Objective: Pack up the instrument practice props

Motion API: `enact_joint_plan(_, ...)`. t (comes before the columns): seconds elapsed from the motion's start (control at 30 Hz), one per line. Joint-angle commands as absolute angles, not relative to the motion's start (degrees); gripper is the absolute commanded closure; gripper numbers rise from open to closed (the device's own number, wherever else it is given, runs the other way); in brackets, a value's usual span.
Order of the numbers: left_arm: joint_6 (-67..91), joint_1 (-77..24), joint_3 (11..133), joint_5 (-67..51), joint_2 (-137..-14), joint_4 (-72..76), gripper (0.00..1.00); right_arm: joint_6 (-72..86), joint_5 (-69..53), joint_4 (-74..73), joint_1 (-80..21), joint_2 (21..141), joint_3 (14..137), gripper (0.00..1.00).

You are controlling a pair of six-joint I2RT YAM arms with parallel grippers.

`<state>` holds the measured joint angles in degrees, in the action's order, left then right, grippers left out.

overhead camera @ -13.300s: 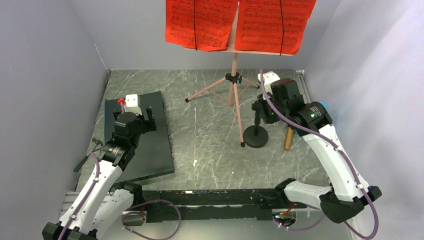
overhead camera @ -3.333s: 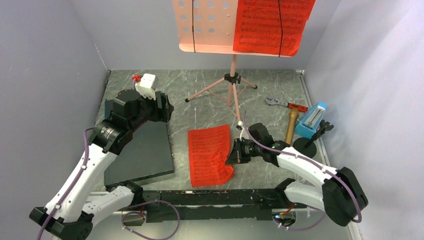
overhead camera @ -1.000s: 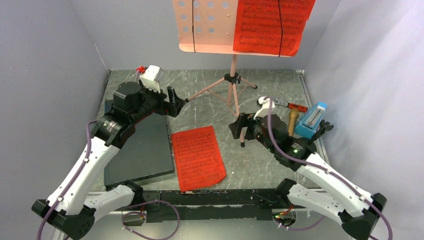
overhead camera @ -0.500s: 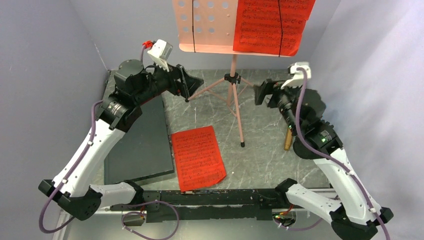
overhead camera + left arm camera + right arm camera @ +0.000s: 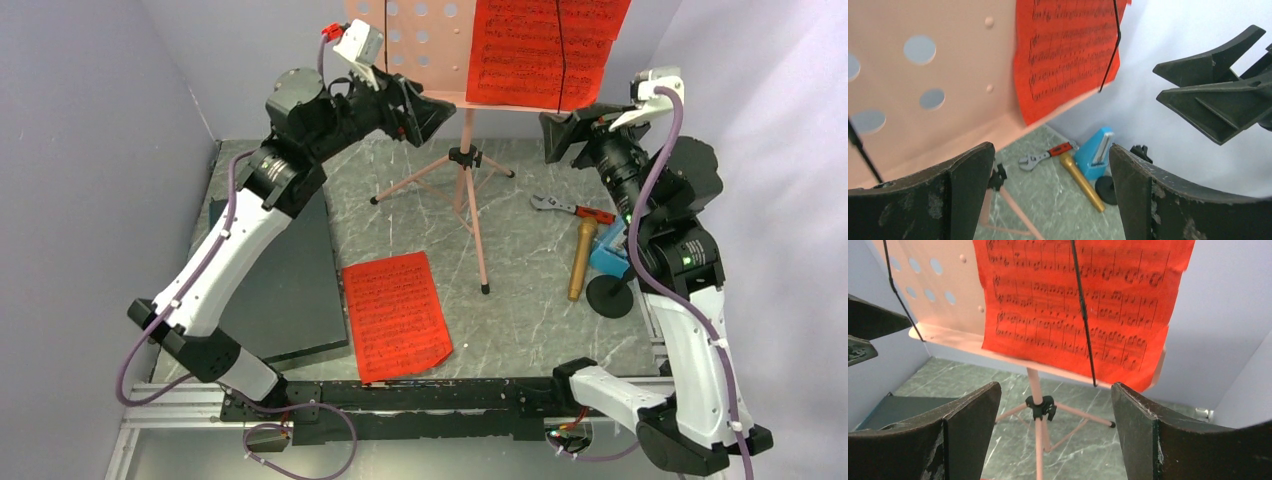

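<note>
The table (image 5: 540, 330) has a dark grey-green top with pale marble-like veining and a matte finish. Plain panels of pale lavender-grey close it in on three sides: a left wall (image 5: 90, 150), a back wall (image 5: 250, 60) and a right wall (image 5: 770, 120), meeting in straight corner seams. The light is soft and even, and the right wall looks somewhat brighter than the left.

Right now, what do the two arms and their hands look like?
The left arm and right arm have white links, black joints and a purple cable. The right arm shows a green light. The left hand and right hand are black with broad scuffed fingers, each with a white camera box.
</note>
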<state>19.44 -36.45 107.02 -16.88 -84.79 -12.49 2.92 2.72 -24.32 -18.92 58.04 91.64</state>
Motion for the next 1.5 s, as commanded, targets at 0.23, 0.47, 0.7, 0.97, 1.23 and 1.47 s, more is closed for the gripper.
enact_joint_plan(0.23, 20.3, -37.2, 123.6, -15.3, -97.4, -9.1, 0.10, 1.8, -8.5, -18.1, -12.6, 68.3, 104.2, 0.22)
enact_joint_plan(0.47, 22.1, -37.1, 126.9, -15.4, -102.0, -7.8, 0.12, 3.7, -12.3, -16.3, -9.4, 72.8, 108.6, 0.32)
enact_joint_plan(0.7, 23.7, -37.2, 127.8, -14.2, -104.7, -7.2, 0.20, 4.6, -15.5, -15.4, -7.6, 74.2, 109.2, 0.41)
enact_joint_plan(0.97, 26.0, -37.1, 129.1, -15.5, -107.0, -7.4, 0.28, 5.8, -18.6, -14.1, -6.9, 75.1, 108.7, 0.65)
enact_joint_plan(1.23, 28.3, -37.1, 128.4, -17.3, -107.8, -6.4, 0.40, 6.0, -19.7, -13.7, -6.5, 75.8, 108.4, 0.87)
enact_joint_plan(1.47, 28.2, -37.2, 127.2, -17.6, -106.7, -4.8, 0.64, 5.9, -19.4, -13.5, -6.0, 75.4, 107.7, 1.00)
